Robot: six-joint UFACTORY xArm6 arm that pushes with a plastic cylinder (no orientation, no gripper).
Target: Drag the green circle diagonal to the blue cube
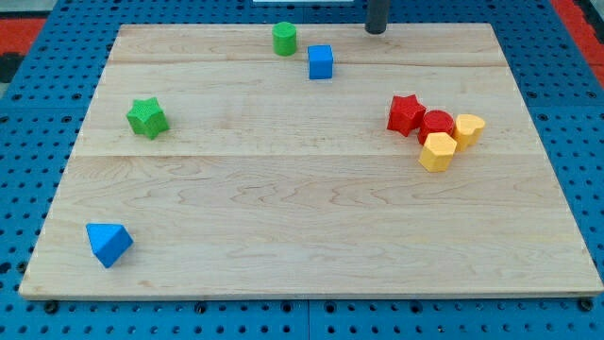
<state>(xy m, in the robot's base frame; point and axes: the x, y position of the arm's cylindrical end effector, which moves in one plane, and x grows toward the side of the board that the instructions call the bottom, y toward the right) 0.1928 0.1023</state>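
Note:
The green circle point(284, 39) stands near the board's top edge, left of centre. The blue cube point(321, 62) sits just below and to the right of it, a small gap between them. My tip point(376, 30) is at the top edge of the board, to the right of both blocks and touching neither; it is about a cube's width right of and above the blue cube.
A green star point(147, 117) lies at the left. A blue triangular block point(109, 244) lies at the lower left. At the right a red star point(406, 114), a red circle point(436, 125) and two yellow blocks point(469, 129) point(437, 151) cluster together. The wooden board point(302, 217) lies on a blue pegboard.

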